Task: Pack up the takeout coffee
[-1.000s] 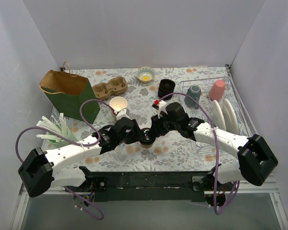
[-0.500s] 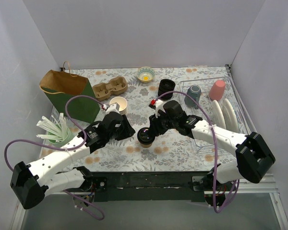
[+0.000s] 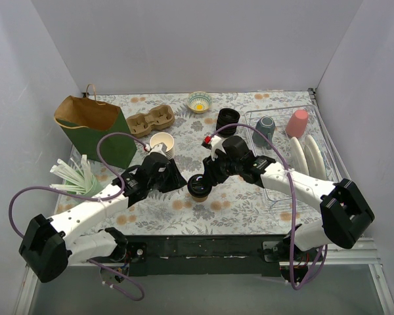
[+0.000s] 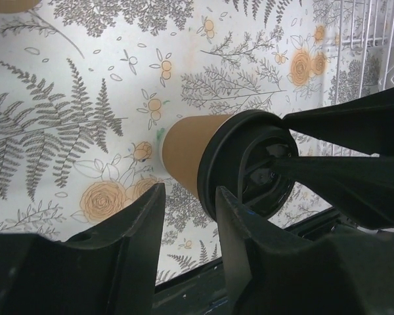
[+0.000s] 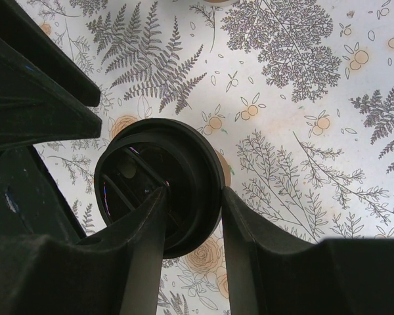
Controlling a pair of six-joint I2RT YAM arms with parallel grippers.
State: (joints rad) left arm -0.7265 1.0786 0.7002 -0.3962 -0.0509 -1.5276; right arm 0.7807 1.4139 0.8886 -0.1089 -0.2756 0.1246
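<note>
Right fingers (image 5: 138, 262) sit narrow over the lid (image 5: 184, 157) of the takeout coffee (image 3: 199, 187), centre of the table (image 3: 184, 211). Pinching or pressing, can't tell. Left fingers (image 4: 128, 249), narrow and empty, hang just left, probably to brace it.

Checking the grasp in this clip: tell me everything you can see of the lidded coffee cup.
The takeout coffee cup is plain brown paper, closed by a round black plastic lid with a raised rim and sunken centre. It stands mid-table over the floral tablecloth, apparently upright; base contact is unclear. The right gripper straddles the lid's rim, one finger over the recess, one outside. The left gripper is open beside it, not touching.
</note>
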